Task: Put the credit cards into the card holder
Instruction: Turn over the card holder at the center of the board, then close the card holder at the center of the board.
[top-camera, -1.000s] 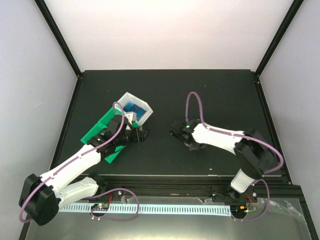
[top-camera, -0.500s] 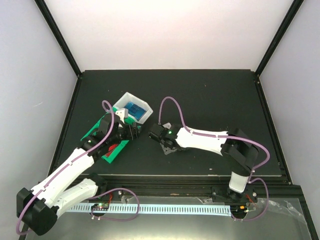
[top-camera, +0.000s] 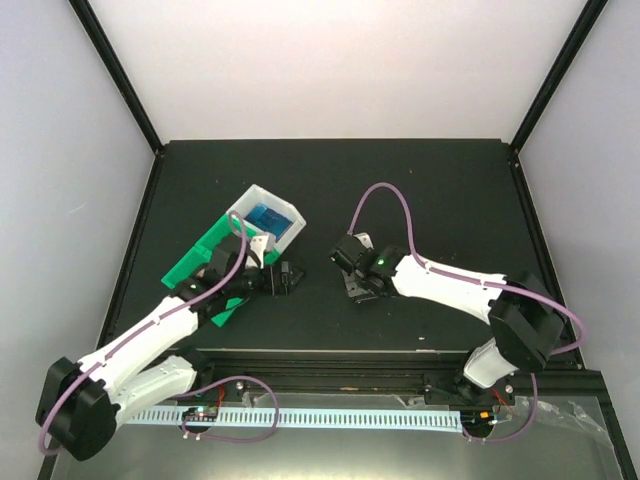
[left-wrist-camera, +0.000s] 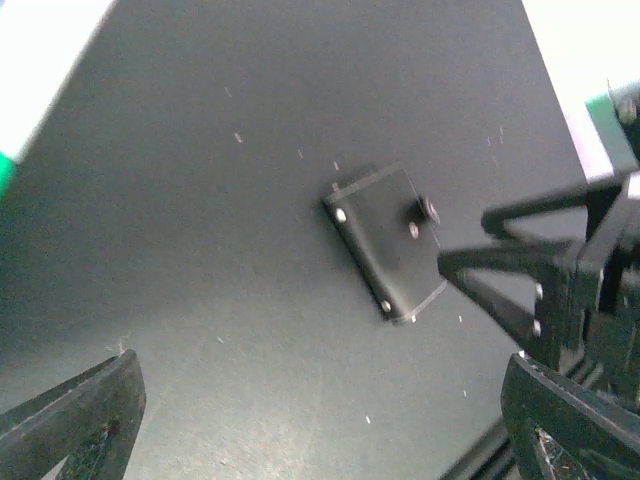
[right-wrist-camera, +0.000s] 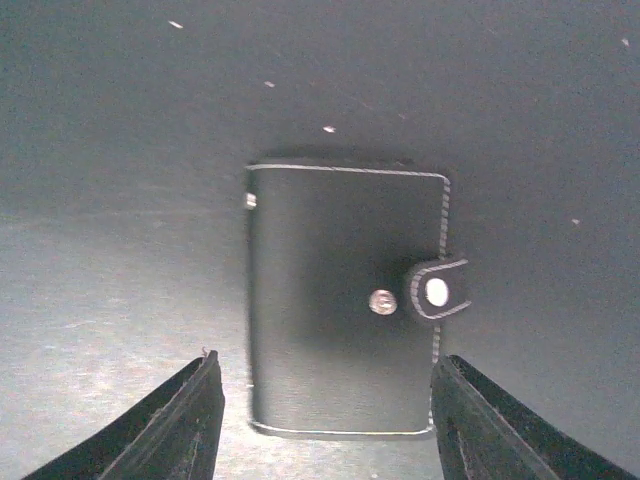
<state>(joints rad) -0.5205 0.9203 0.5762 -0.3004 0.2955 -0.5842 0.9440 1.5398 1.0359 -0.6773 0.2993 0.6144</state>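
The card holder (right-wrist-camera: 340, 300) lies shut and flat on the black table, black side up, with its snap strap (right-wrist-camera: 437, 290) unfastened. My right gripper (right-wrist-camera: 340, 440) hovers over it, open, one finger on each side of it and neither touching. In the left wrist view the card holder (left-wrist-camera: 385, 240) lies ahead of my left gripper (left-wrist-camera: 320, 430), which is wide open and empty. From above, the left gripper (top-camera: 285, 275) and right gripper (top-camera: 352, 272) face each other, with the card holder (top-camera: 356, 290) under the right one. Blue credit cards (top-camera: 268, 218) lie in the white tray.
A white tray (top-camera: 250, 196) leans on the far end of a green tray (top-camera: 195, 263) at the left, right behind my left arm. The table's near edge has a black rail (top-camera: 330, 355).
My right gripper has opened after swinging left and then back to the right. The left gripper opened wider and shifted slightly toward the middle.
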